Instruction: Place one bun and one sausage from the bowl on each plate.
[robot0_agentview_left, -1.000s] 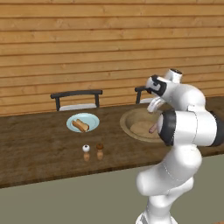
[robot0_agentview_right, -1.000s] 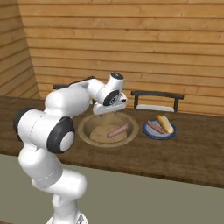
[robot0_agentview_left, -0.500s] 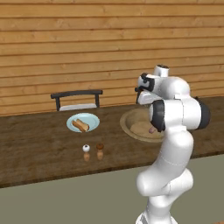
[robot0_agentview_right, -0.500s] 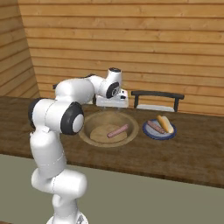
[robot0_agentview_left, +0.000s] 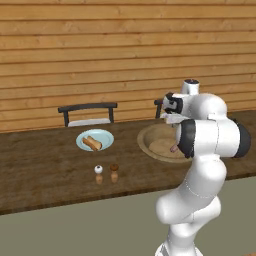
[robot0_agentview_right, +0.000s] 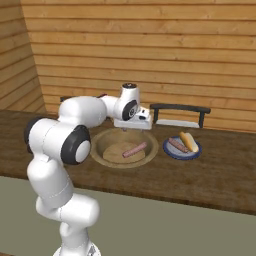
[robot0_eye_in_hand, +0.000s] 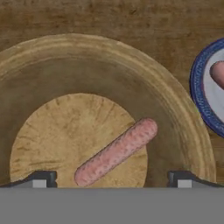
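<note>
In the left base view the arm stands at the right of the frame, its hand reaching back over the far rim of the wooden bowl (robot0_agentview_left: 159, 145), right of centre on the dark tabletop (robot0_agentview_left: 45, 170). The arm's own elbow covers the bowl's near right side, so from here I can only make out a small pink end of something at the elbow's edge. To the left of centre sits the pale blue plate (robot0_agentview_left: 95, 139), which looks already served with a bun on it, and nearer the bottom of the frame stand a salt shaker (robot0_agentview_left: 99, 173) and a pepper shaker (robot0_agentview_left: 114, 171), well apart from the bowl.

From the right base view the hand hovers above the bowl's far rim at centre frame, and one sausage (robot0_agentview_right: 135, 149) lies inside the bowl, below the hand in the picture, with the served plate just right of the bowl. A chair back (robot0_agentview_right: 180, 111) stands behind the tabletop.

The hand view settles the matter: the jaws (robot0_eye_in_hand: 112, 178) stand wide open, empty, their tips at the bottom edge. The sausage lies between them and just above, slanting from lower left to upper right, so I judge the wrist needs a turn to close across it. Nothing blocks the way down; the plate's rim shows at the right edge.
</note>
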